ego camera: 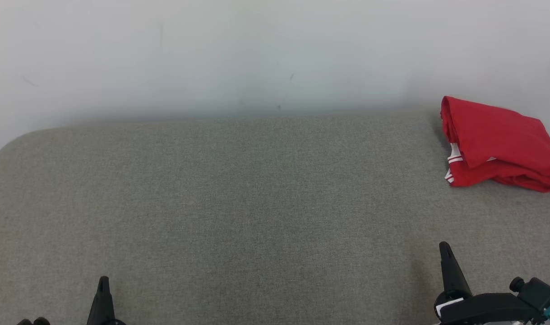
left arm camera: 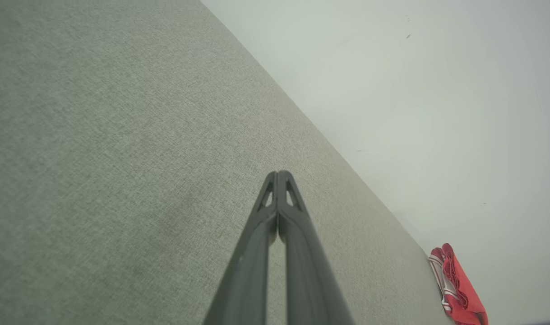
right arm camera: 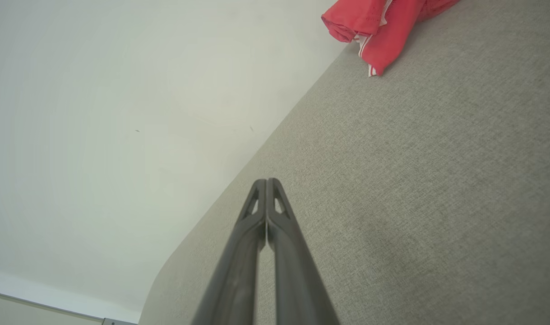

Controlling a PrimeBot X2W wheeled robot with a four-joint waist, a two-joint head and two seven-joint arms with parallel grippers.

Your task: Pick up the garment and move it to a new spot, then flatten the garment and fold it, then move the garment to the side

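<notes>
The bundled red fabric garment with white stripes (ego camera: 496, 135) runs past the head view's right edge, which cuts off its far end. The left wrist view cuts it at the bottom edge, the right wrist view at the top. Its inner layers are hidden in its own folds. The dark left gripper (ego camera: 103, 293) and dark right gripper (ego camera: 446, 257) are cut by the head view's bottom edge. The grey woven-fabric worktop (ego camera: 256, 203) runs out of each view.

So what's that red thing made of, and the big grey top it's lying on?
Red garment: looks like thin, soft cloth, matte; it folds and wrinkles, with white stripes at an edge.
Grey surface: seems a woven fabric cover, matte; a fine crisscross weave shows. Underneath is hidden.
</notes>
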